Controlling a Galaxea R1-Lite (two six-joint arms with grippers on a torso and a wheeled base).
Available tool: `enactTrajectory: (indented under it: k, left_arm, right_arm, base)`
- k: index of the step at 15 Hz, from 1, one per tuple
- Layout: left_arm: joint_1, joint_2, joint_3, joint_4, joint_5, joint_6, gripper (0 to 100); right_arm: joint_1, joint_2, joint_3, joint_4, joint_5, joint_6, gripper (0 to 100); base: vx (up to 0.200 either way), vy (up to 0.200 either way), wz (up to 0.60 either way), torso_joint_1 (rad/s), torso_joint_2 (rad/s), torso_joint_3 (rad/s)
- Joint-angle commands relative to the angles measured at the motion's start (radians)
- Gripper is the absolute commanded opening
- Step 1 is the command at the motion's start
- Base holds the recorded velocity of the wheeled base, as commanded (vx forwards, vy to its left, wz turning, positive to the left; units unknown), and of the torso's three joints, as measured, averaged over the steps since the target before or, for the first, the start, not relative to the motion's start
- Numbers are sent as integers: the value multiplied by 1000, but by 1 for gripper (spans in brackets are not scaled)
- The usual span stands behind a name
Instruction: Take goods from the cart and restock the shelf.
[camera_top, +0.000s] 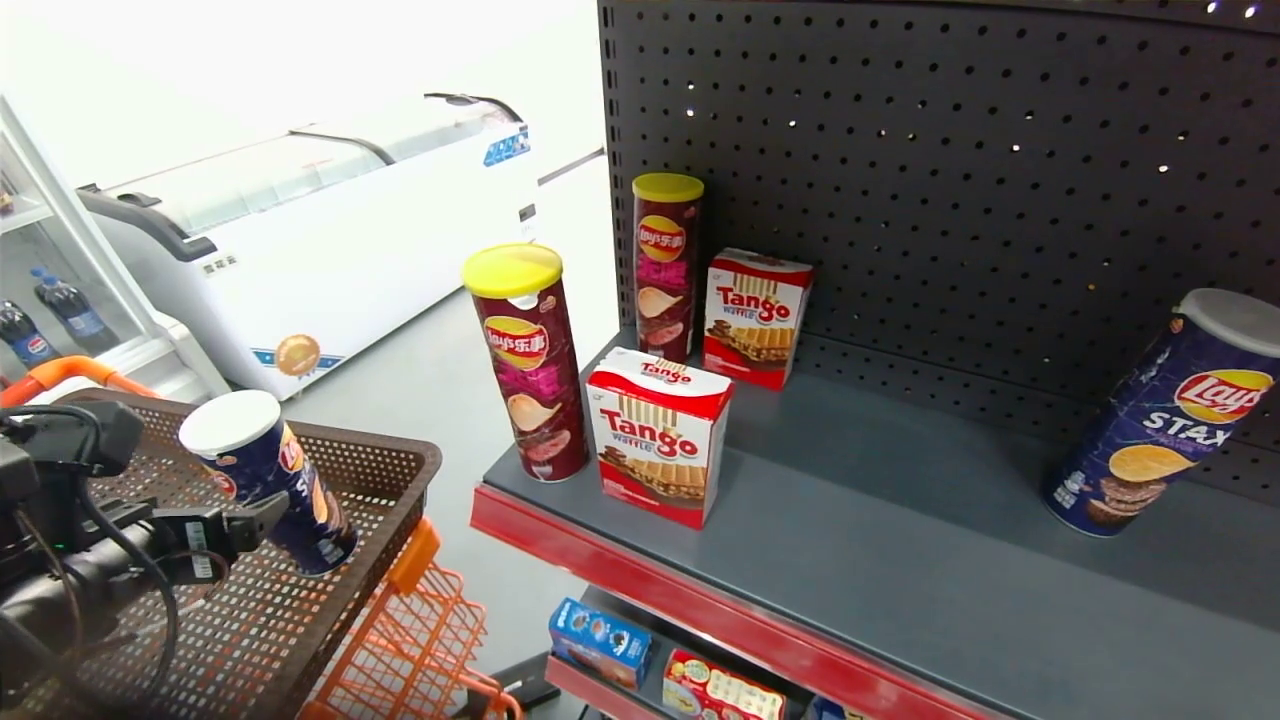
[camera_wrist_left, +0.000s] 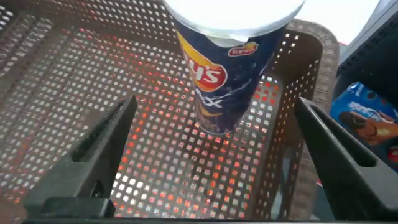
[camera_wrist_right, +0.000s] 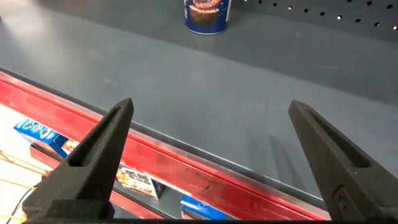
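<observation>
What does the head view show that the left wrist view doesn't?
Head only: the shelf top with the front red can, back red can, front wafer box, back wafer box and a blue can at the right; the freezer behind.
Left wrist only: the left gripper spread wide, not closed on the cart can.
Both: the cart can in the brown basket, and a blue box on the lower shelf.

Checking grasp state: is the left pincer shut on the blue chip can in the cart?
No, the left pincer is wide open, with both fingers standing clear of the blue chip can.
</observation>
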Motion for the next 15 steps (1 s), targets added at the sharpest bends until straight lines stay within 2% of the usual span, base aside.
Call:
enactTrajectory:
  k: [1,2,5,9,12,15]
  left_arm:
    - [-5,162,-10,-59,-1,-1,100]
    - [-10,193,-11,-85,-3,-1,100]
    - [-17,297,-27,-243,-3,1,100]
    - [-19,365,-27,-387,-3,6,100]
    - [-19,422,-28,-535,-3,18,100]
    - [-16,455,-30,-607,-3,18,100]
  right_arm:
    - [0,1,0,0,0,-1,100]
    - [0,1,0,0,0,-1,100]
    - [0,1,0,0,0,-1,100]
    - [0,1,0,1,0,-1,100]
    - [0,1,0,0,0,-1,100]
    - [0,1,0,0,0,-1,100]
  base:
    - [0,0,0,0,0,0]
    - [0,0,0,0,0,0]
    - [0,0,0,0,0,0]
    - [0,0,0,0,0,0]
    - [0,0,0,0,0,0]
    - [0,0,0,0,0,0]
